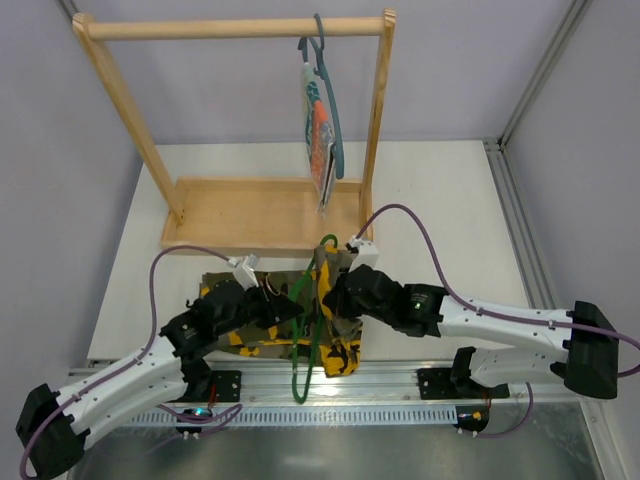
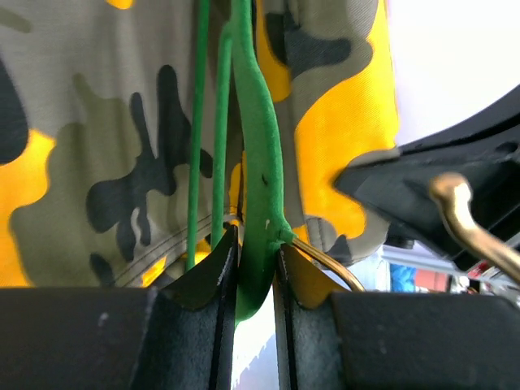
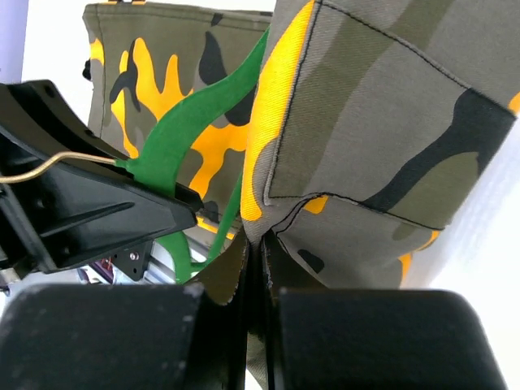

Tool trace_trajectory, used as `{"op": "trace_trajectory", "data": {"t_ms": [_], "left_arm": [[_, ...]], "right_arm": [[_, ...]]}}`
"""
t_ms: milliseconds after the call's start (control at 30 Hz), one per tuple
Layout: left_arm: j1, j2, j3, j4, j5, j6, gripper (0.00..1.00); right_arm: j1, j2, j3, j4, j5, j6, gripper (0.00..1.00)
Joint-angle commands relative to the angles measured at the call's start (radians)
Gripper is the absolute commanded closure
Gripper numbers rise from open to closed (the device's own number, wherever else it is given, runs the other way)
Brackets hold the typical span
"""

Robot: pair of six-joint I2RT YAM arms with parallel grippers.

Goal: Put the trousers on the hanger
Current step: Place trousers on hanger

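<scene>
Wooden rack was seen at the far side of the desk, its base board just beyond the work area. A grey-blue hanger was hung on the top bar near the right post, with a striped cloth on it. Purple cables were looped over both arms, with the right one arched close to the rack's right post.

Trousers were bunched at the near middle of the desk, between the two arms and just near of the rack base. The hanger was seen edge-on, run near-to-far across the trousers, its near end out over the metal rail.

Left fingers were closed on the hanger at its neck, right where the brass hook comes out, with the trousers as backdrop. Right fingers were pinched shut on a hemmed edge of the trousers, with that fold lifted. The hanger and the left fingers were just to their left, close but not touching them.

The desk top was white, enclosed by pale walls on the left, far and right sides.
</scene>
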Motion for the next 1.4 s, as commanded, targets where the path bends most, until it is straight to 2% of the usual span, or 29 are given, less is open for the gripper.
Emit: {"op": "trace_trajectory", "data": {"t_ms": [0, 200, 367, 733, 900, 1067, 1367], "left_arm": [[-0.016, -0.053, 0.071, -0.363, -0.107, 0.003, 1.0], [-0.016, -0.168, 0.078, -0.528, -0.192, -0.058, 1.0], [-0.018, -0.216, 0.012, -0.489, -0.174, -0.133, 0.99], [-0.025, -0.352, -0.008, -0.577, -0.244, -0.229, 1.0], [-0.024, -0.415, -0.09, -0.476, -0.23, -0.275, 1.0], [-0.025, -0.449, -0.053, -0.531, -0.278, -0.242, 1.0], [-0.024, -0.402, -0.004, -0.526, -0.272, -0.193, 1.0]], "right_arm": [[0.021, 0.011, 0.054, 0.115, 0.008, 0.02, 0.96], [0.021, -0.039, 0.037, 0.086, 0.034, 0.023, 0.96], [0.021, -0.102, 0.022, 0.061, 0.051, 0.025, 0.96], [0.021, -0.148, -0.018, 0.069, 0.034, 0.034, 0.96], [0.05, -0.006, -0.006, 0.182, -0.029, 0.065, 0.96], [0.089, 0.143, 0.029, 0.228, -0.042, 0.101, 0.96], [0.162, 0.365, 0.158, 0.069, 0.017, 0.187, 0.96]]}}
